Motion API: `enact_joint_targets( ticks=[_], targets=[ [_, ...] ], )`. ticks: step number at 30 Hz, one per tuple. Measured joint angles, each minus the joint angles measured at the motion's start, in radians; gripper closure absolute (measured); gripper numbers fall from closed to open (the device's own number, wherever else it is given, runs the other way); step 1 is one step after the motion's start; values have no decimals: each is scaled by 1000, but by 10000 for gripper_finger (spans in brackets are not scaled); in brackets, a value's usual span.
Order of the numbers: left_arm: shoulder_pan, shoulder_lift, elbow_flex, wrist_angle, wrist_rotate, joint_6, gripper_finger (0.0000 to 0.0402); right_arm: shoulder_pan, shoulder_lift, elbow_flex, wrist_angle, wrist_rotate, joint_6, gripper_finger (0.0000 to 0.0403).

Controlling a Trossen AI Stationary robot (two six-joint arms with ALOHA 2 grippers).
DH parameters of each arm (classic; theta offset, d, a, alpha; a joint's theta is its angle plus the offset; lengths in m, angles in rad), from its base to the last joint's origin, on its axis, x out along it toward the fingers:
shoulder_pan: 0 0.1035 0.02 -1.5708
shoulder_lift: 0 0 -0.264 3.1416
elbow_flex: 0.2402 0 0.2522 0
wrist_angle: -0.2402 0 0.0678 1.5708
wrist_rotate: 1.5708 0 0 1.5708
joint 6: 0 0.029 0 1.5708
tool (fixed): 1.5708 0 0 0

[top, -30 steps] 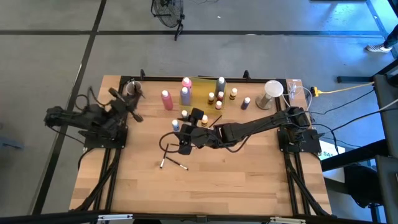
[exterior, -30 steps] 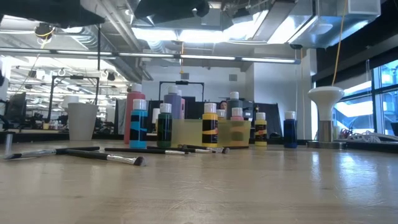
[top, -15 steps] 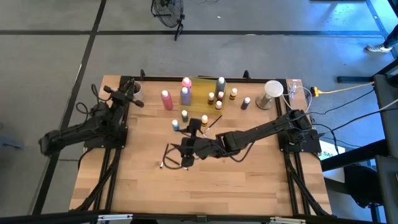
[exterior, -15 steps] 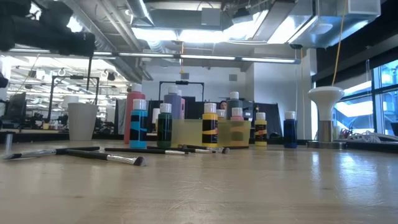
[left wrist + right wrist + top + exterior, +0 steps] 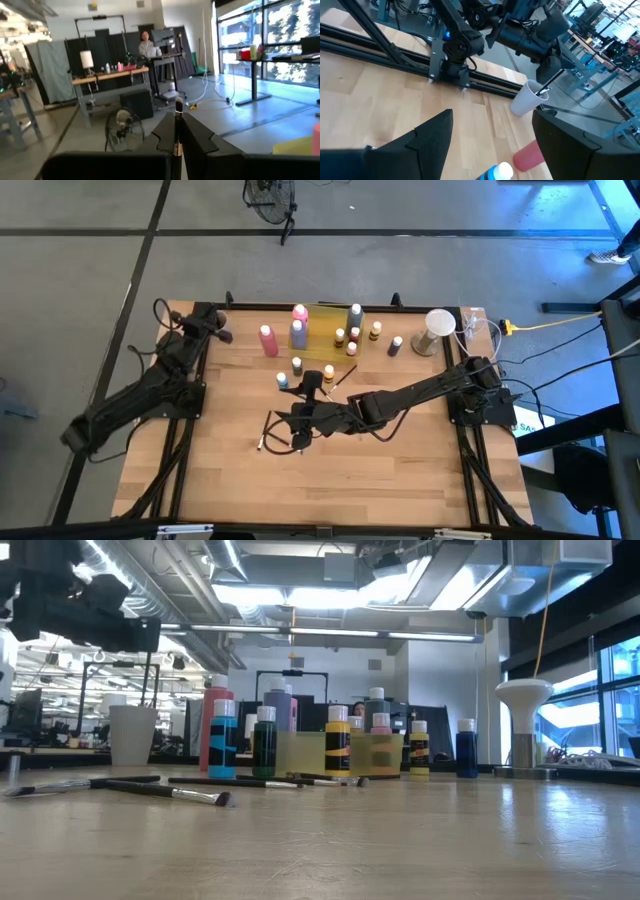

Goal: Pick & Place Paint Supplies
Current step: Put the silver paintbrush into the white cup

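The left gripper [image 5: 215,327], at the upper left of the high view over the pale round cup [image 5: 529,97], is clamped on a thin dark white-tipped brush [image 5: 177,125]. It is light, stiff and slippery, so best pinched mid-handle. The right gripper [image 5: 297,425], jaws wide and empty, hangs mid-frame above more loose brushes [image 5: 165,790]. Small white-capped paint bottles [image 5: 337,741] crowd just behind them.

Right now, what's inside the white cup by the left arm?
A thin dark brush reaches down to the white cup, its bristle tip pointing up, pinched in the shut left hand. The cup's wall hides its bottom and any other contents.
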Motion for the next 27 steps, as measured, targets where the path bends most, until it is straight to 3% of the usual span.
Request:
enact_joint_targets(
  ticks=[13,19,27],
  targets=[
    [161,70,0,3,155,-98,393,19,0,0,-9,0,29,126],
    [191,84,-75,111,178,-102,393,29,0,0,-23,0,41,126],
    [209,85,-78,146,224,-112,393,32,0,0,-39,0,75,126]
  ],
)
